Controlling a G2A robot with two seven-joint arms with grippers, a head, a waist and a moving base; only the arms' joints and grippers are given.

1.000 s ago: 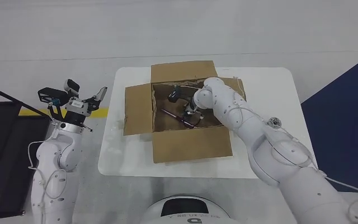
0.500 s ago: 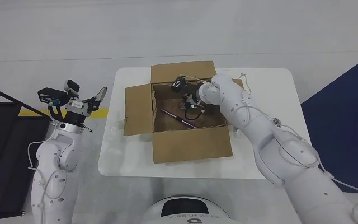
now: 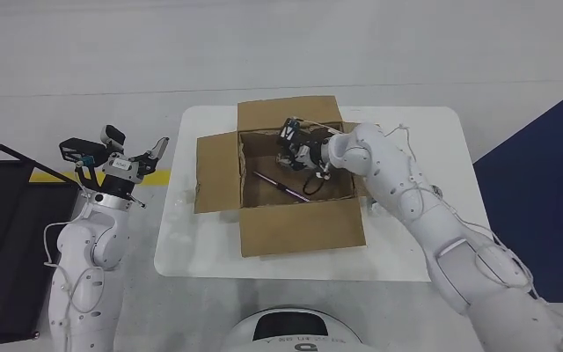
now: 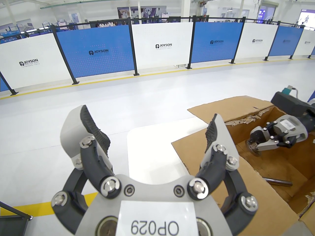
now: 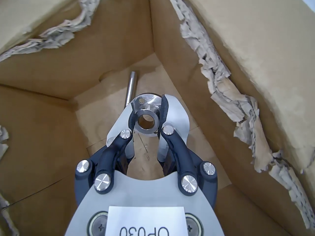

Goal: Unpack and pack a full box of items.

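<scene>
- A bright hall with a pale floor, a yellow line and a row of blue and white fence panels lies beyond the work area.
- A white table stands in front of the robot, with an open cardboard box on its middle, reaching toward the far edge.
- The box flaps are folded outward on all sides. The inner edges of the walls are torn and ragged.
- The right gripper is inside the box, in its far part, close to the far wall.
- Its fingers are pressed in on a small round metal part, a ring with a wider flat collar and a hole through the middle.
- The fingers pinch the ring from both sides. In the left wrist view the part appears lifted clear of the box floor.
- A thin metal rod lies flat and slanted on the box floor, nearer than the right gripper and toward the left wall. It is apart from the held part.
- The left gripper hangs over the floor to the left of the table, well apart from the box.
- Its fingers are spread wide with nothing between them.
</scene>
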